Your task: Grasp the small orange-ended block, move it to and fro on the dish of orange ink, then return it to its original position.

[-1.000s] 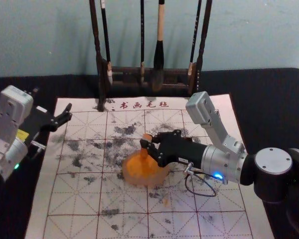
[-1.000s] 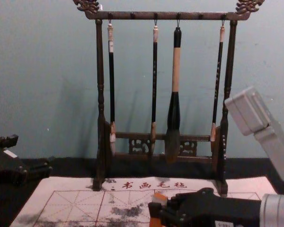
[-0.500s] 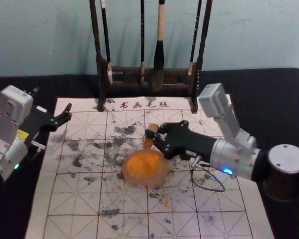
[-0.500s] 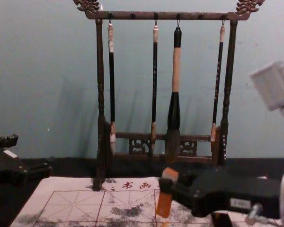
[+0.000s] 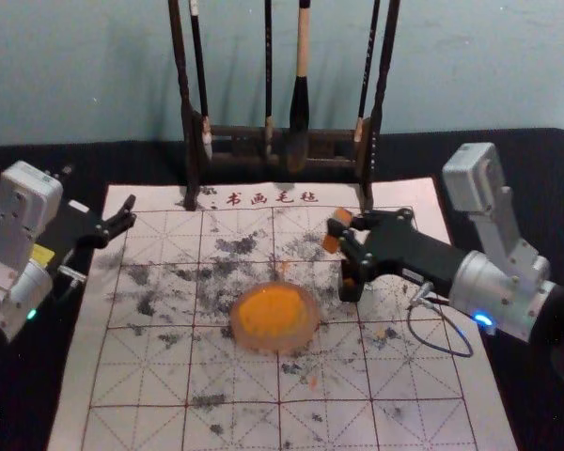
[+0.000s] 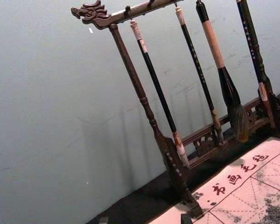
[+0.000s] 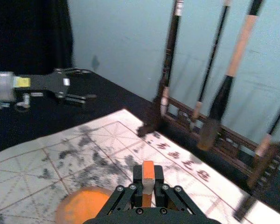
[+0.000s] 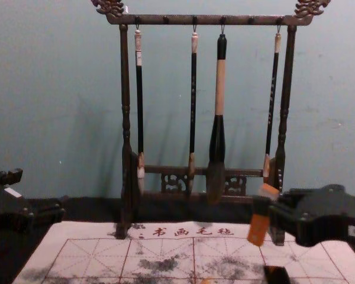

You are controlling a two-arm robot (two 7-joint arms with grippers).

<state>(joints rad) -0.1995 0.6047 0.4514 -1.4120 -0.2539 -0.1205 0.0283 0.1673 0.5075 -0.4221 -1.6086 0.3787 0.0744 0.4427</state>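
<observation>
My right gripper (image 5: 338, 229) is shut on the orange-ended block (image 5: 332, 243), held above the mat to the right of and behind the dish of orange ink (image 5: 312, 324). In the right wrist view the block (image 7: 148, 170) stands between the two fingertips of the right gripper (image 7: 148, 179), with part of the dish (image 7: 67, 205) beside it. The chest view has the block (image 8: 258, 229) tilted, its orange lower part clear of the mat. My left gripper (image 5: 129, 214) is parked open at the mat's left edge; the left wrist view gives the left gripper (image 6: 144, 219) with tips apart.
A small dark holder (image 5: 351, 285) sits on the mat below the right gripper. Behind the mat (image 5: 141, 376) stands a wooden brush rack (image 5: 190, 141) with several hanging brushes, among them a thick one (image 5: 299, 122). Grey smudges and a few orange marks cover parts of the mat.
The right gripper has lifted the block off the dish and carried it right and toward the back. The dark holder has come into sight beneath it. The left arm has stayed still.
</observation>
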